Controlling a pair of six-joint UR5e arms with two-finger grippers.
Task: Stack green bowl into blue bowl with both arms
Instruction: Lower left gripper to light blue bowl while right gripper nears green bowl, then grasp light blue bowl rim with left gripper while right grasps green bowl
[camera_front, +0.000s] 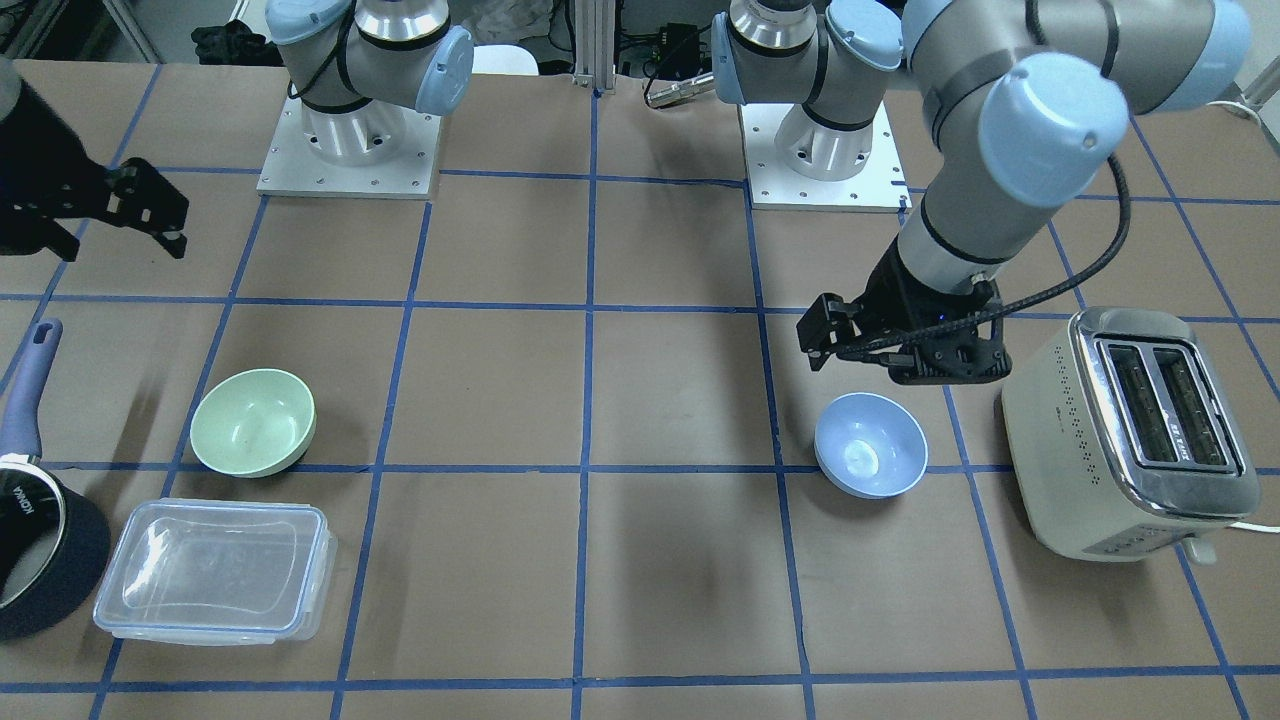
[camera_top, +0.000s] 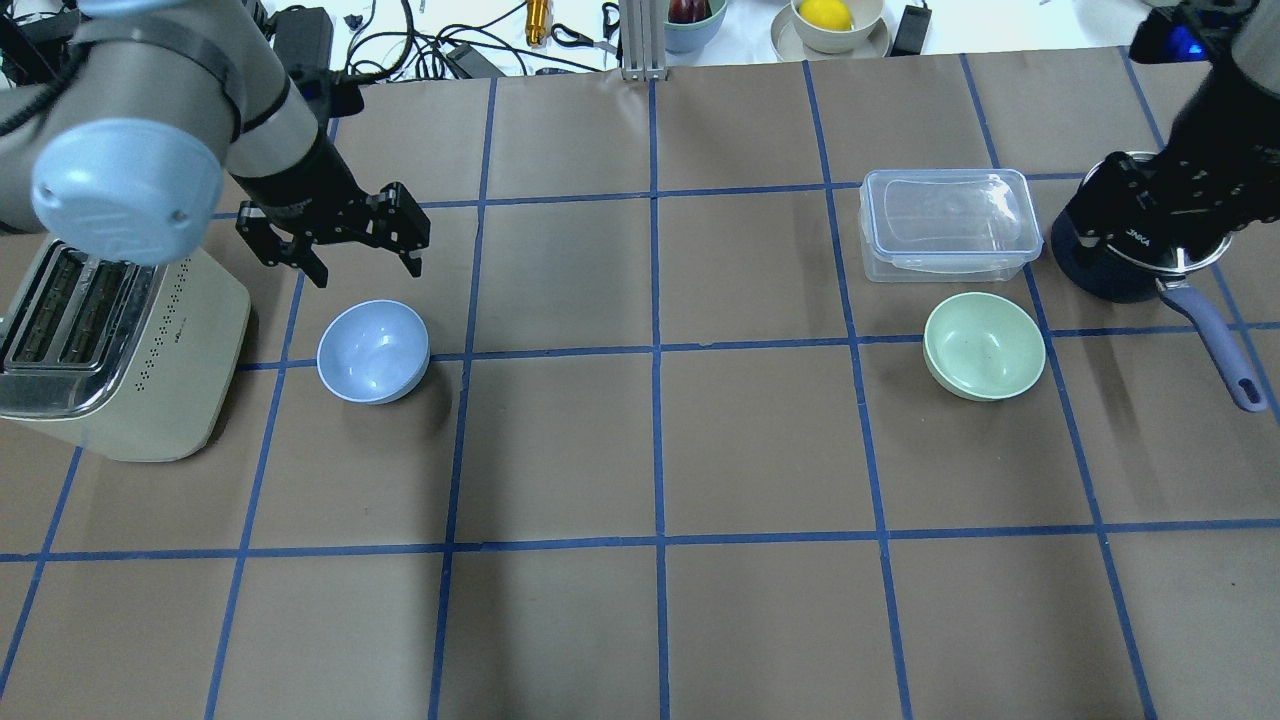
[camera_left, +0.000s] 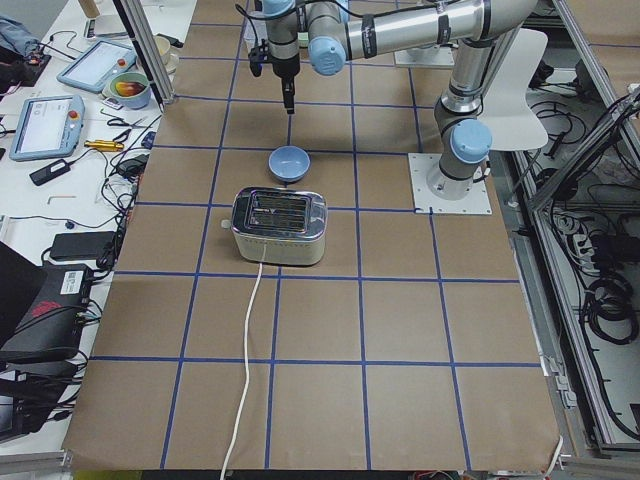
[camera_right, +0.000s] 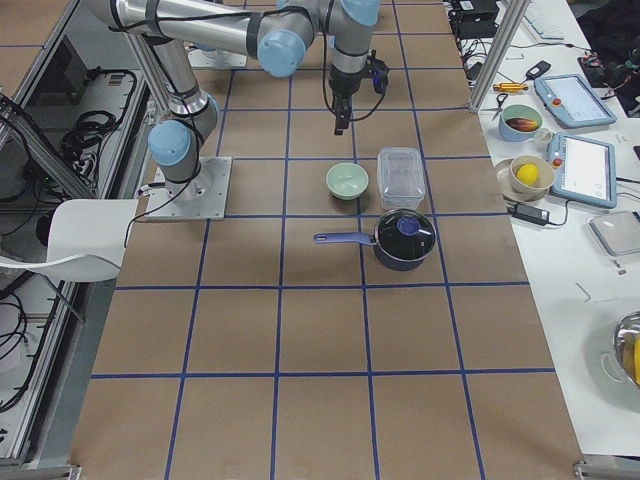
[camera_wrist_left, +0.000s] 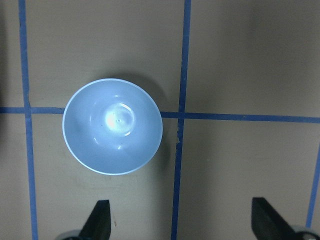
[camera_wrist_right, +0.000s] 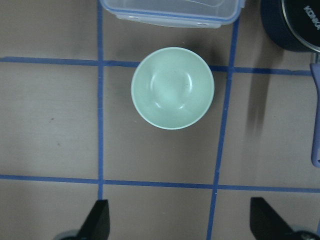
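The green bowl (camera_top: 984, 345) stands upright and empty on the table's right half; it also shows in the front view (camera_front: 253, 421) and the right wrist view (camera_wrist_right: 173, 88). The blue bowl (camera_top: 373, 350) stands upright and empty on the left half, beside the toaster; it also shows in the front view (camera_front: 870, 444) and the left wrist view (camera_wrist_left: 112, 126). My left gripper (camera_top: 367, 268) hangs open and empty above the table just beyond the blue bowl. My right gripper (camera_wrist_right: 181, 222) is open and empty, held high off the green bowl toward the saucepan (camera_top: 1130, 262).
A cream toaster (camera_top: 110, 350) stands left of the blue bowl. A clear lidded container (camera_top: 945, 235) lies just beyond the green bowl. The dark saucepan's handle (camera_top: 1215, 345) points toward the robot. Blue tape lines grid the brown table.
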